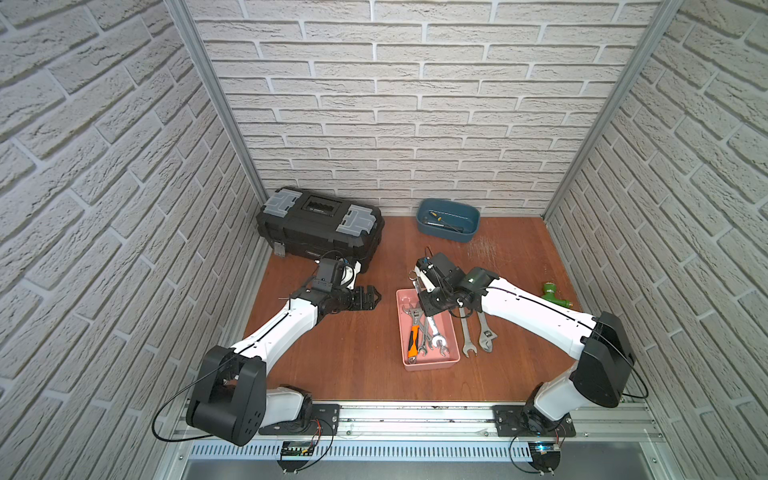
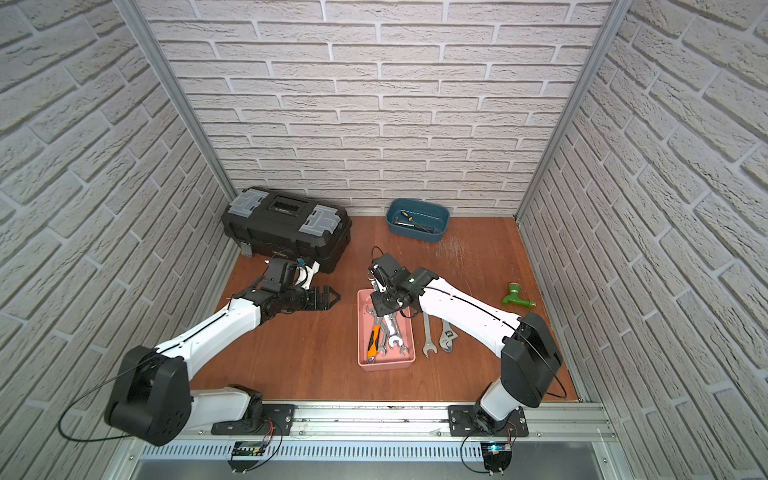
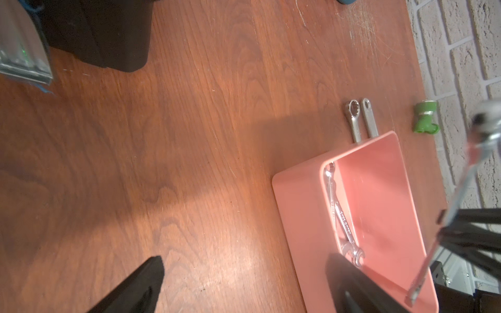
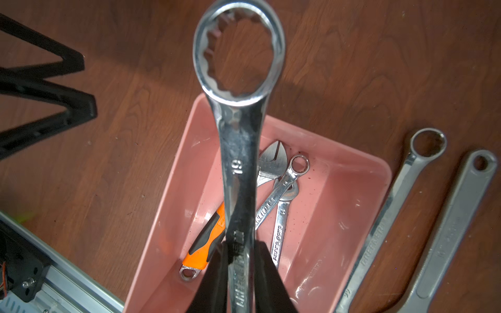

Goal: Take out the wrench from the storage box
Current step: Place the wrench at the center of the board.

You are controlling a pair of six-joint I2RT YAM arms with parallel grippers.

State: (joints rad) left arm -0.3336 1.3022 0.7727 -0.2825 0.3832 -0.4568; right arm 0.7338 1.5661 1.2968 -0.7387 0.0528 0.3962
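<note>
The right pincer (image 4: 239, 245) clenched the wrench (image 4: 238, 151) mid-frame, above the box (image 4: 341, 216), likely to carry it out. The left pincer (image 1: 377, 296) hung released, left of the box in a top view, out of the way.

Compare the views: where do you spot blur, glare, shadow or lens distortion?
In both top views the wide lens stretches the brick walls; in the left wrist view the wrench is smeared and a broad shadow crosses the table; in the right wrist view glare streaks that wrench, while the storage box looks sharp.
</note>
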